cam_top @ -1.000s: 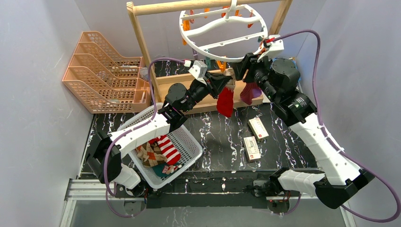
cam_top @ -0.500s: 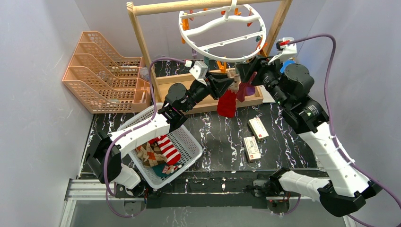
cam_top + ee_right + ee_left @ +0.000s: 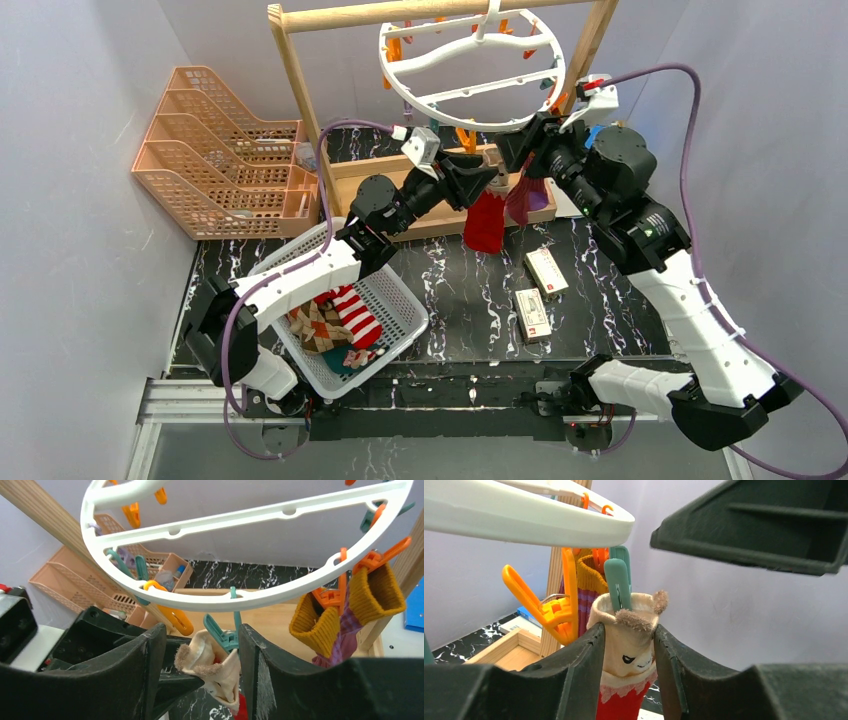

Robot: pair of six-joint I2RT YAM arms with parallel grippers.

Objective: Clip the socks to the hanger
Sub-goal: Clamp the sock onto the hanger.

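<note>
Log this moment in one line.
sock: in teal clip on hanger | left pincer: open around sock | right pincer: open by clip

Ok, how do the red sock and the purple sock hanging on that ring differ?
The red sock has a cream cuff with a face and fuzzy ears; the purple sock has a plain mustard cuff. A teal clip holds the red sock, an orange clip the purple sock. The red sock's cuff sits between the fingers of the left gripper; the purple sock hangs outside them. Both hang from the white hanger.
</note>
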